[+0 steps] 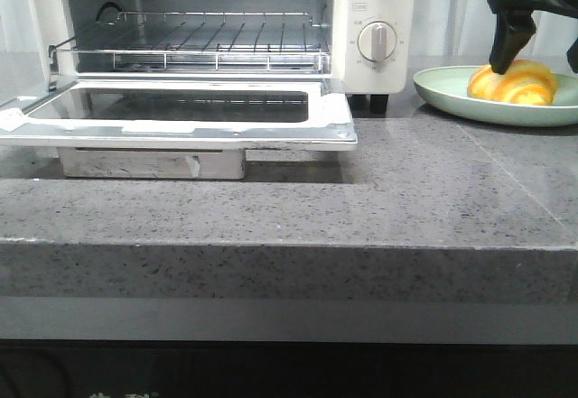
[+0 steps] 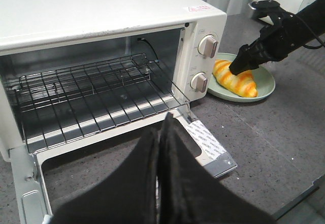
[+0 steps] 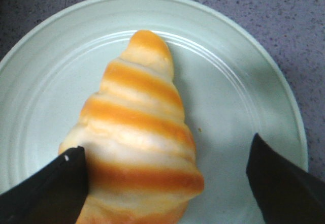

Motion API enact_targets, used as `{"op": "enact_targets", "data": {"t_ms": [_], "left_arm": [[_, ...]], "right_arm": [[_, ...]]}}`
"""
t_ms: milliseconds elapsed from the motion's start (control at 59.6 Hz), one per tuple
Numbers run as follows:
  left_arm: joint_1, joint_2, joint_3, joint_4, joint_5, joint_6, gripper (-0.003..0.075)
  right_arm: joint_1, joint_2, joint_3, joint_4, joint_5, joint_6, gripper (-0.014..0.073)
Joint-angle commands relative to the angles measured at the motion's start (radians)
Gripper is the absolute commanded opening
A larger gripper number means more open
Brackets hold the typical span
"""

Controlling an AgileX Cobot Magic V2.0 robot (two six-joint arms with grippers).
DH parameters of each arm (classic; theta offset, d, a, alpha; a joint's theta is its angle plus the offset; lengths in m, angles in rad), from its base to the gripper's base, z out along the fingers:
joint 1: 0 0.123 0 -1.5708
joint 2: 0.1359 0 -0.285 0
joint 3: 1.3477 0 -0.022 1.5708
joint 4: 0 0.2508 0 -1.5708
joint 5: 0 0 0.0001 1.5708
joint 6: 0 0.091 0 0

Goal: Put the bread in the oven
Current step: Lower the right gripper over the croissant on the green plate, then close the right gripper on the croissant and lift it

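Bread [image 1: 512,83] lies on a pale green plate [image 1: 452,96] on the grey surface [image 1: 406,199], right of the oven [image 1: 361,28], in the front view. Oven door [image 1: 181,114] hangs open and flat, wire rack [image 1: 208,37] bare. Right gripper [image 1: 542,50] straddles the roll, one finger touching its top.

Left wrist view: left gripper [image 2: 161,127] fingers pressed together, holding nothing, poised over the open door.

Right wrist view: right fingers [image 3: 48,186] spread wide either side of the bread's broad end, one against it, the other apart.
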Motion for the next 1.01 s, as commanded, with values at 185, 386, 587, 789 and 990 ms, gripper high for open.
{"op": "enact_targets", "data": {"t_ms": [185, 386, 587, 789, 990], "left_arm": [[-0.007, -0.005, -0.026, -0.006, -0.078, 0.001, -0.0020], [-0.007, -0.005, -0.026, -0.006, -0.078, 0.001, -0.0020], [-0.007, -0.005, -0.026, -0.006, -0.078, 0.001, -0.0020], [-0.007, -0.005, -0.026, -0.006, -0.078, 0.001, -0.0020], [-0.007, -0.005, -0.026, -0.006, -0.080, 0.001, -0.0020]], "right_arm": [[-0.004, 0.000, -0.035, 0.001, 0.042, -0.007, 0.0586], [-0.004, 0.011, -0.035, 0.027, 0.090, -0.007, 0.0253], [-0.004, 0.011, -0.035, 0.036, 0.104, -0.007, 0.0000], [-0.004, -0.001, -0.044, 0.035, 0.115, -0.007, -0.0067], [-0.004, -0.082, -0.051, 0.024, 0.088, -0.007, -0.0067]]}}
